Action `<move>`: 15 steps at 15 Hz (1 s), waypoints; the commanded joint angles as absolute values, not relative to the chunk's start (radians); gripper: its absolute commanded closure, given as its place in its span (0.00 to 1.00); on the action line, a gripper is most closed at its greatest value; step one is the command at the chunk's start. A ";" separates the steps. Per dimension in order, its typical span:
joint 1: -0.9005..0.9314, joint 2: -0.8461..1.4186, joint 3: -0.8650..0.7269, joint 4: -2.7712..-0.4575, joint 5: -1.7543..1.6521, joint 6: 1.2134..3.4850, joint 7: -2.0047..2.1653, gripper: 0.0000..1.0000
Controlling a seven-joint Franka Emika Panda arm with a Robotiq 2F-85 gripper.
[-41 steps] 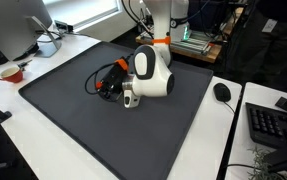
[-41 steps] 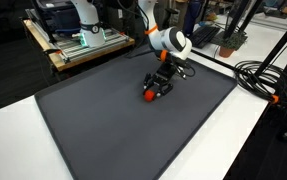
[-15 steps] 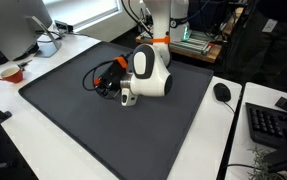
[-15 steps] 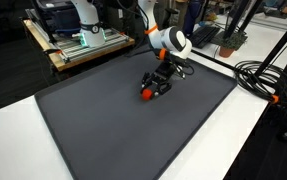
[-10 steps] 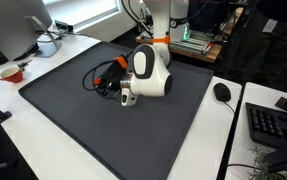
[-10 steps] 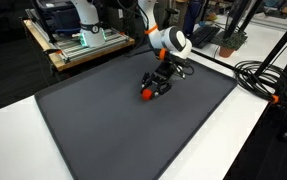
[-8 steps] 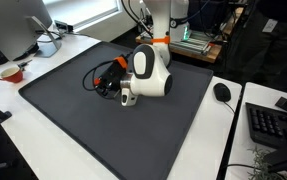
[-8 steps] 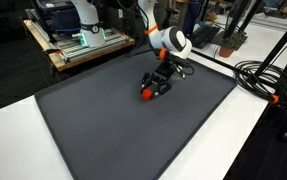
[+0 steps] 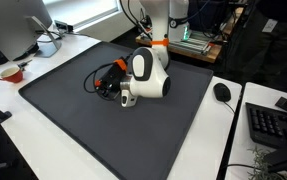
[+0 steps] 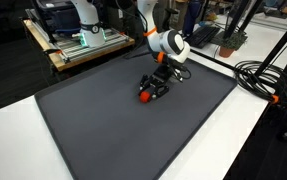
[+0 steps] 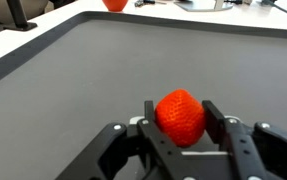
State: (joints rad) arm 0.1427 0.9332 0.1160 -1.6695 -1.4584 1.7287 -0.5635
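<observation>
Just one strawberry (image 11: 180, 115) sits pinched between the end effector's (image 11: 181, 120) two fingers (image 11: 215, 120).

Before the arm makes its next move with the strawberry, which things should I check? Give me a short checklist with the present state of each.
1. Strawberry sits between the fingers of the gripper: ok.
2. Both fingers touch its sides in the wrist view: ok.
3. Strawberry is lifted off the dark mat: cannot tell.
4. Black cable is not between the fingers: ok.
5. Red cup stands off the mat, far from the gripper: ok.
</observation>
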 commanded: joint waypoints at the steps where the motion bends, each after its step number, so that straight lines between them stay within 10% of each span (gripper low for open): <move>1: 0.130 0.954 0.114 -1.645 -1.448 1.757 -0.590 0.75; 2: 0.128 0.954 0.115 -1.645 -1.446 1.763 -0.590 0.75; 3: 0.126 0.955 0.116 -1.646 -1.444 1.769 -0.591 0.25; 7: 0.126 0.941 0.119 -1.659 -1.435 1.781 -0.585 0.02; 15: 0.161 0.714 0.218 -1.881 -1.363 1.782 -0.523 0.00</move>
